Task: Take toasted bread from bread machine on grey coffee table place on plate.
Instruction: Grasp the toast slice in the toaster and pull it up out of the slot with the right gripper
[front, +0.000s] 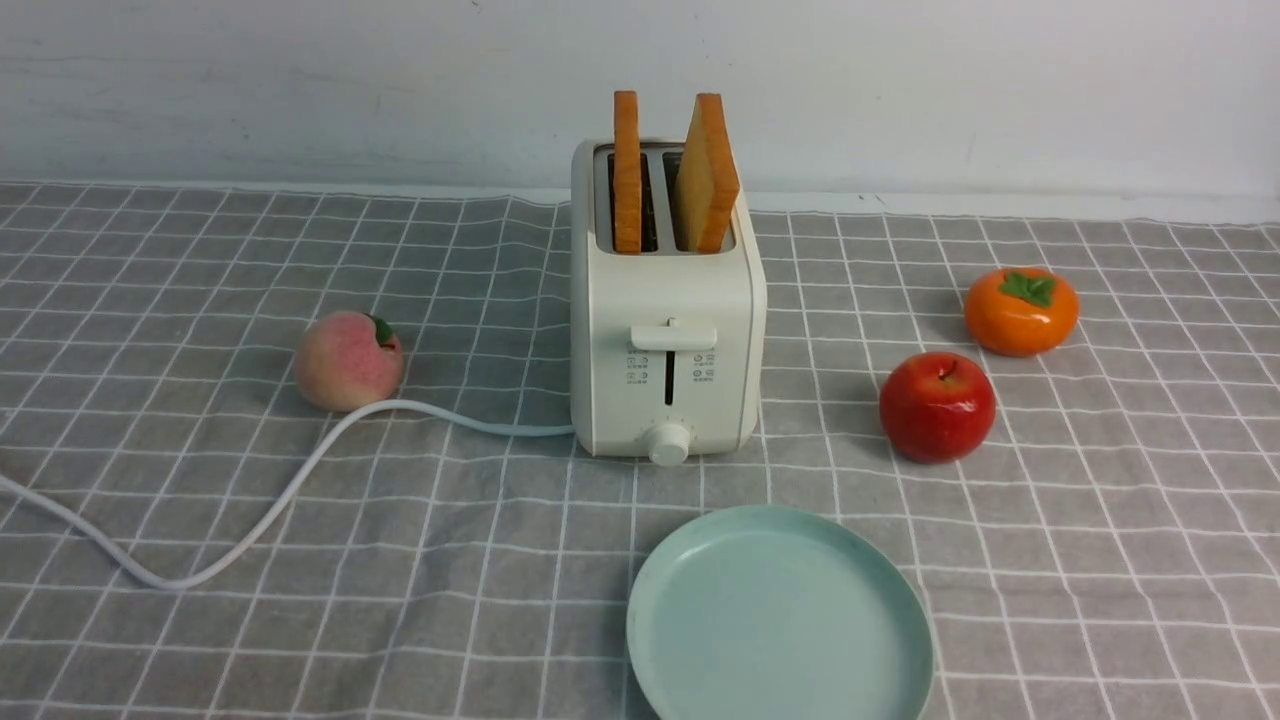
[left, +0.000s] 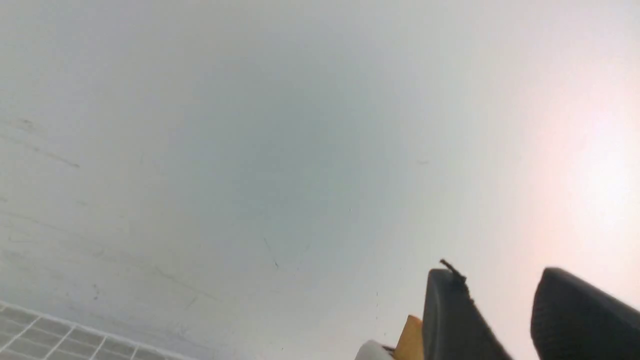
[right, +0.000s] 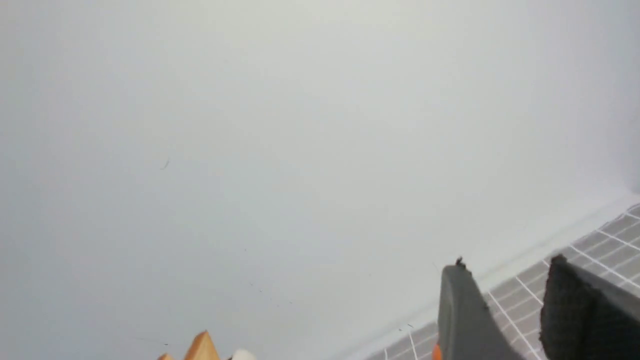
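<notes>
**Front view:** nothing of the task is done yet. Two square, golden-tan slices of toasted bread (front: 706, 150) stand in the slots of the cream-white boxy bread machine (front: 665, 340), mid-way across the grey, white-gridded cloth coffee table (front: 200, 520). The left slice (front: 627, 170) is upright and the right slice (front: 710, 190) is tilted. The round mint-green plate (front: 780, 620) lies bare, nearer than the toaster and slightly right. A pink peach (front: 348, 360) sits to the left by the white cord (front: 300, 470), with a red apple (front: 937, 405) and an orange persimmon (front: 1021, 310) to the right. No arm appears, so both slices are left to lift and lay down.

**Left wrist view:** this adds the left gripper (left: 497, 275). Its dark jaws are parted, holding nothing, with only the pale wall (left: 250, 150) between them. A bread corner pokes up beside them.

**Right wrist view:** the right gripper (right: 507, 265) is likewise parted and empty, with cloth visible through the gap. Slice tips peek in at the picture's edge. Neither wrist view shows the plate.
</notes>
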